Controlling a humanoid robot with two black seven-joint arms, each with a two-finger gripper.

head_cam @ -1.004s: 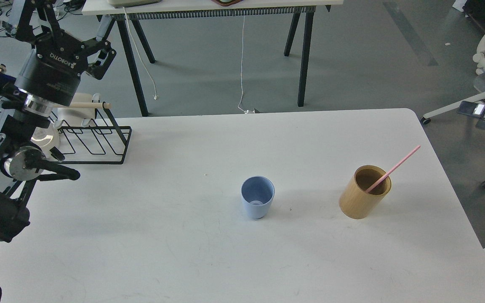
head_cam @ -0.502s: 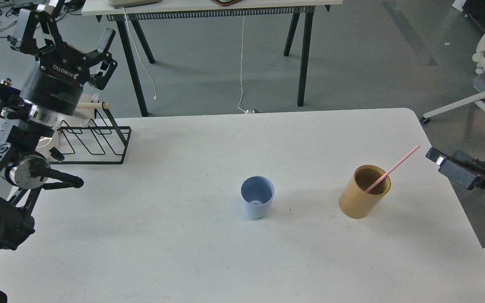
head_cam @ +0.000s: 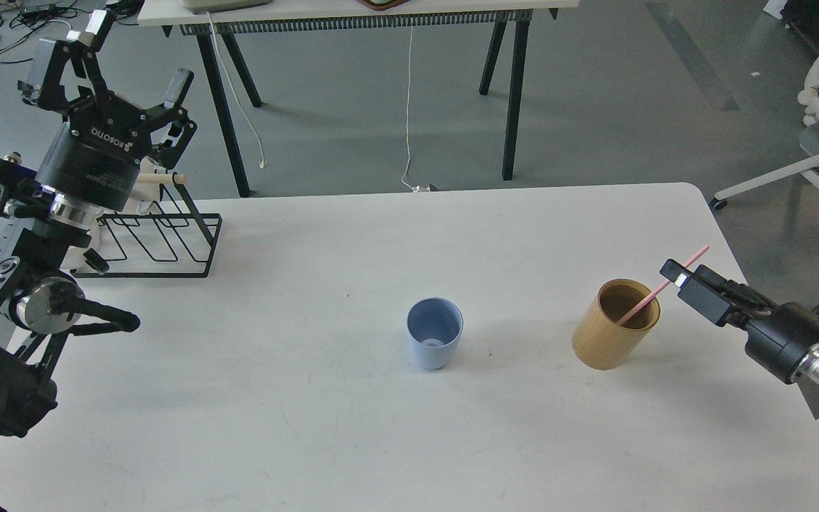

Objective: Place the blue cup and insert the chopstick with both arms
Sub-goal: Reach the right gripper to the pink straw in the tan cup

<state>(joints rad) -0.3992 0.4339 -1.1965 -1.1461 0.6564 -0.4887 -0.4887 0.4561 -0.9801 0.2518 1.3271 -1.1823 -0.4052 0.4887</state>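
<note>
Our right end effector [head_cam: 678, 273] has moved in toward the pink chopstick [head_cam: 664, 286] in the wooden holder [head_cam: 616, 324] (its fingers we cannot tell apart). Left end effector [head_cam: 112, 65] is spread. The blue cup [head_cam: 434, 333] stands mid-bench [head_cam: 310, 398].

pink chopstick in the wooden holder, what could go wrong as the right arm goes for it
1. The right gripper is at the thin pink chopstick, which leans loosely on the rim of the tan wooden cylinder holder; a nudge could swing it away before the fingers grip it.
2. The holder stands free on the white table, so a sideways push could tip it.
3. The light blue plastic cup is also free-standing; a poor insertion could topple it.
</note>
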